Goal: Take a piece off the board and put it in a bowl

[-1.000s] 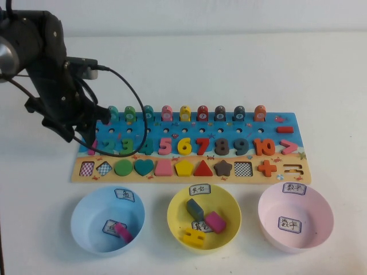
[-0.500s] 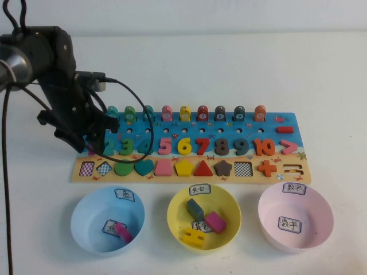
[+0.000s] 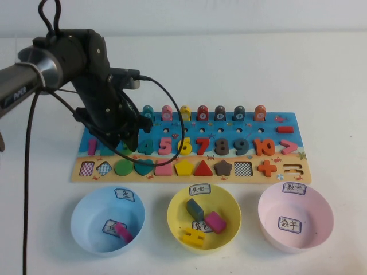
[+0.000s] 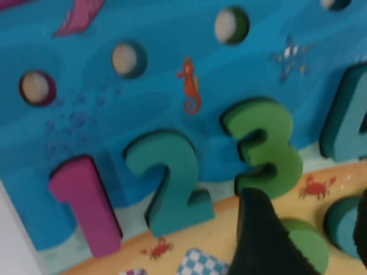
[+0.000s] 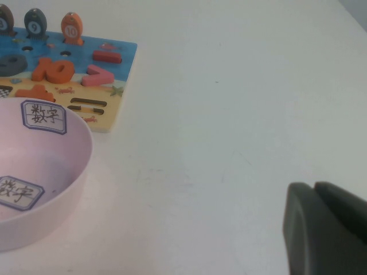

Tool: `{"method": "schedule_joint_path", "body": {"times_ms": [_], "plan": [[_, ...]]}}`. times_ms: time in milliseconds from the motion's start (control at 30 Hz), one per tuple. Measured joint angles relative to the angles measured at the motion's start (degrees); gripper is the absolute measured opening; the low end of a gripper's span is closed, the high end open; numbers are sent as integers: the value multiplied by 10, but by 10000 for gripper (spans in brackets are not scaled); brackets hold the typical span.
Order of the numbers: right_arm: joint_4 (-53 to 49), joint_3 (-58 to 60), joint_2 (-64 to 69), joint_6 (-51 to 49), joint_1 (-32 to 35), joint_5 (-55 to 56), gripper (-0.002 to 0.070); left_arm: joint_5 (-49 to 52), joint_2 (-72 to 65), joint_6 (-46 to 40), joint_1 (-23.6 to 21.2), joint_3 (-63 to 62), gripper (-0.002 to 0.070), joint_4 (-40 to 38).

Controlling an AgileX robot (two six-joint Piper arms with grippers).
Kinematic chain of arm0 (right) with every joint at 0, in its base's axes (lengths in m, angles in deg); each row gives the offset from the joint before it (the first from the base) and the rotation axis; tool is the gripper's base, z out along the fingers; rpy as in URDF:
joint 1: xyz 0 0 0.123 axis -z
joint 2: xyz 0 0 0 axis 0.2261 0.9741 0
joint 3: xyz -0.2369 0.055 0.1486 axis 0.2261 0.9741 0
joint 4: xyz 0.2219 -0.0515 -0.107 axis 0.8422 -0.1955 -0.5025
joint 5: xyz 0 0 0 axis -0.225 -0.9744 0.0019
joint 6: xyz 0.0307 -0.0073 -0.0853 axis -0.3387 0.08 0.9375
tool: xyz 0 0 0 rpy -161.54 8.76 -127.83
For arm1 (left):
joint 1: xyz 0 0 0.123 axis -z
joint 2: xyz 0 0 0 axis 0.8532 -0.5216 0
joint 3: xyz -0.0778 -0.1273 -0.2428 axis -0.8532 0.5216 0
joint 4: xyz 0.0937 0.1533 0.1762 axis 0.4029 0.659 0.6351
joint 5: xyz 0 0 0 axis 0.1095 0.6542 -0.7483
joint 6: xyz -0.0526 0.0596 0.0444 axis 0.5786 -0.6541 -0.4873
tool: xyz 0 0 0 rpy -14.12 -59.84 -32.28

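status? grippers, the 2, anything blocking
Left gripper open over the board's low-number end, holding nothing. Right gripper parked off-board near the pink bowl, shut. Light green 2 in its slot, untouched. Nothing blocking.

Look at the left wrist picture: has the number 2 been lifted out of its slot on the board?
No. The 2 sits in the board between 1 and 3.
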Motion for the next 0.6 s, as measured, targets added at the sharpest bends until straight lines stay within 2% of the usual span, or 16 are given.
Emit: {"method": "schedule_joint_path", "body": {"times_ms": [600], "plan": [[0,0,0,0,0,0,-17,-28,-27,4,0,0,307,-2]]}}
